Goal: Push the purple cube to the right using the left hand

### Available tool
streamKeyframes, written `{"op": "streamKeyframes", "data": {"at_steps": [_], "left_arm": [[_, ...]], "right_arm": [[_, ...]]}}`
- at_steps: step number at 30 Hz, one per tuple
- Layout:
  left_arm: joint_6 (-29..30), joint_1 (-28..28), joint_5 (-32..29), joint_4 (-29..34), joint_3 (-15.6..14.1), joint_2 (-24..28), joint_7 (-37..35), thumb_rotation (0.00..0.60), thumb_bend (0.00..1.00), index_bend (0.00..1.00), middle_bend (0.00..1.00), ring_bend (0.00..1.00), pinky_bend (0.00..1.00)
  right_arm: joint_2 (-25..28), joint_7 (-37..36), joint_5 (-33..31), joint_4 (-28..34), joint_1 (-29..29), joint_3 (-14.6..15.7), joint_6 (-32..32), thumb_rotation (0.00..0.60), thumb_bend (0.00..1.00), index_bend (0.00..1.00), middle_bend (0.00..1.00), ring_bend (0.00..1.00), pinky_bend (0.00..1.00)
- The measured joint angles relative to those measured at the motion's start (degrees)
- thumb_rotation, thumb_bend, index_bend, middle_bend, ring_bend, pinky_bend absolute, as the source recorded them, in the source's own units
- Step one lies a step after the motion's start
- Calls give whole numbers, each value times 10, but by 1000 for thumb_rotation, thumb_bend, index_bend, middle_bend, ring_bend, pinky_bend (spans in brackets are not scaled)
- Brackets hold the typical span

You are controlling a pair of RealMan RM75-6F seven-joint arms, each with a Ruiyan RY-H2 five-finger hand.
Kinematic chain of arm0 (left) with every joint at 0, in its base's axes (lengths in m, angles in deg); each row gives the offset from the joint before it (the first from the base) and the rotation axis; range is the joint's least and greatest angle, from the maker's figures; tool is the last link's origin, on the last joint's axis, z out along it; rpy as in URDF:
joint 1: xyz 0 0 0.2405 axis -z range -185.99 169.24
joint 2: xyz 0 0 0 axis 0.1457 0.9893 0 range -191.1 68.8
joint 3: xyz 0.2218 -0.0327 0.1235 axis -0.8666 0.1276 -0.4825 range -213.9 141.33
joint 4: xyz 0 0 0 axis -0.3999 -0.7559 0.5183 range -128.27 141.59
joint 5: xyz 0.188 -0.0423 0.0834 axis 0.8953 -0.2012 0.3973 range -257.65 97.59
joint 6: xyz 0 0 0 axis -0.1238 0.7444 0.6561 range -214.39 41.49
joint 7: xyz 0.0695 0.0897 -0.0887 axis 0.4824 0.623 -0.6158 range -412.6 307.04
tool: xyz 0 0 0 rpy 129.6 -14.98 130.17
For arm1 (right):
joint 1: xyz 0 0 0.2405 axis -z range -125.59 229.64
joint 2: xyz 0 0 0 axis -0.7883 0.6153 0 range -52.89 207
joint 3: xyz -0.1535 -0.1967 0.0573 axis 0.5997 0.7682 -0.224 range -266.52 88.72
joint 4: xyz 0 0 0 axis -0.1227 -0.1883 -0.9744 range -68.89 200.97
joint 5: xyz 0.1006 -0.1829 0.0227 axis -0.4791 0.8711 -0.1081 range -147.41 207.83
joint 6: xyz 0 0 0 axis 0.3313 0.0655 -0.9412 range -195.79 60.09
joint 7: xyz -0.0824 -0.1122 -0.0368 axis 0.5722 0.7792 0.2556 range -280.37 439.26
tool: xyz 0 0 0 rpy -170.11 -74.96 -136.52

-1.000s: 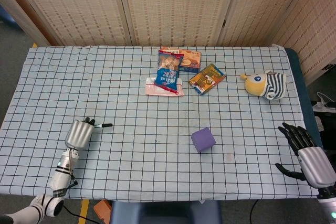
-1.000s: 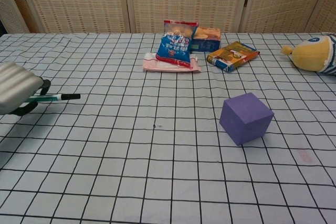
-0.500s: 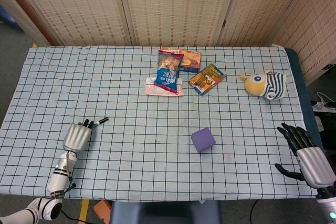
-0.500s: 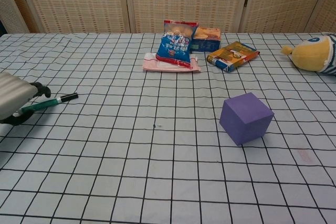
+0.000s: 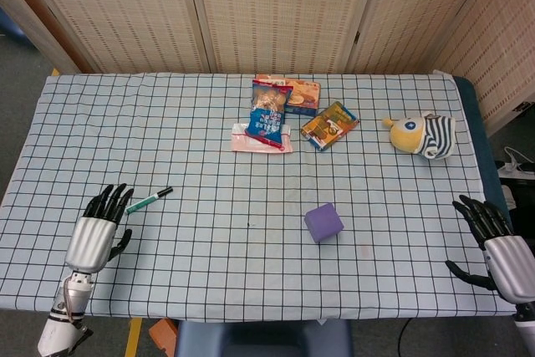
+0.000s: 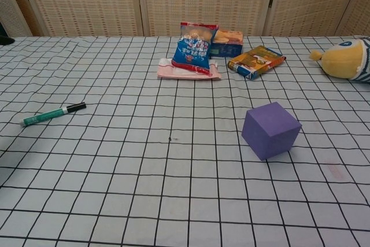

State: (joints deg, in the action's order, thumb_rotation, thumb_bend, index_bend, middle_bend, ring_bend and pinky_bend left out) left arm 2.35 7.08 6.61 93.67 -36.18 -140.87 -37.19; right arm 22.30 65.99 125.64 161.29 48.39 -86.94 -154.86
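The table [image 5: 167, 123] takes up most of both views, covered in a white cloth with a black grid. The head view looks down on the whole thing edge to edge, while the chest view sits low and only catches the middle and far part.

Next biggest is the yellow stuffed toy [image 5: 422, 135] with the striped cap, at the far right; the chest view cuts it off at the frame edge. Both hands only show up whole in the head view. The left hand [image 5: 96, 227] is at the near left edge, fingers spread and straight, holding nothing. The right hand [image 5: 493, 240] is past the near right edge of the cloth, fingers also fanned out and empty. Only a fingertip of the left one appears in the chest view, at the left edge.

The snack pile sits at the far middle: a blue chip bag [image 5: 269, 114] standing over a flat pink packet [image 5: 251, 141], an orange box [image 5: 303, 98] behind it, and a yellow-and-blue packet [image 5: 329, 124] just to the right. From the chest view you can tell the bag stands upright.

The purple cube [image 5: 323, 222] is on the cloth right of centre, toward the near side, well away from the left hand and turned at an angle to the grid.

Smallest is a green marker [image 5: 149, 199] with a black cap, lying just beside the left fingertips, not touching.
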Motion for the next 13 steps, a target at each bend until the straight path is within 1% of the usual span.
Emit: {"op": "streamKeyframes", "data": {"at_steps": [2,5,7,9,13], "left_arm": [[28,-31,6,13,-15,24,-59,600,376,21,0,0,173],[53,-72,11,20,-40,59,-138,600,372,34,0,7,173],[57,-89,15,24,-53,85,-168,600,372,28,0,14,173],[57,-102,15,29,-61,107,-176,600,371,17,0,14,173],[53,-108,12,38,-58,110,-146,600,371,7,0,13,173]], "right_arm": [[1,10,-4,1,1,0,2,600,105,0,0,0,0],[-1,37,-18,5,3,-3,6,600,107,0,0,0,0],[-4,65,-29,10,3,-5,10,600,108,0,0,0,0],[-7,91,-38,16,4,-7,14,600,109,0,0,0,0],[-15,126,-46,29,5,-9,24,600,109,0,0,0,0]]}}
